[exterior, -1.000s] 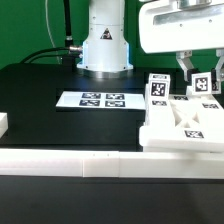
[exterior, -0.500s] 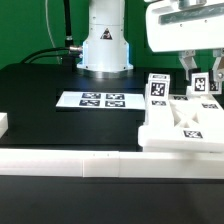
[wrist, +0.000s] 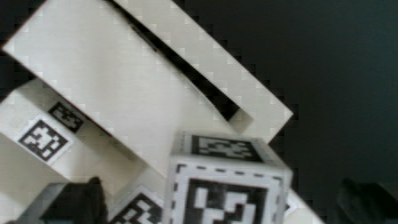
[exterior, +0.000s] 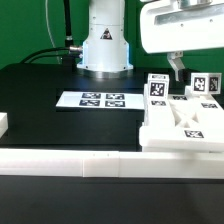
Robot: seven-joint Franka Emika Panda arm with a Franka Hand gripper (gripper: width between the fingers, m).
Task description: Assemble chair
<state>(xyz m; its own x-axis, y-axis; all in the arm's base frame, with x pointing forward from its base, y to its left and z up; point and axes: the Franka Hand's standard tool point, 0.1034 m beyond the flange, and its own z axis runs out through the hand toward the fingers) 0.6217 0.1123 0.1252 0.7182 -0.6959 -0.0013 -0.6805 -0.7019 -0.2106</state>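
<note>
Your hand (exterior: 181, 69) hangs open and empty just above the white blocky plastic chair assembly (exterior: 182, 125), which sits on the black bench (exterior: 40, 95) beside the marker board (exterior: 99, 100). Lift straight up so neither finger knocks the tagged upright leg (wrist: 228, 180) below.

The tool (exterior: 187, 72) hangs spread above the chair (exterior: 185, 118).
</note>
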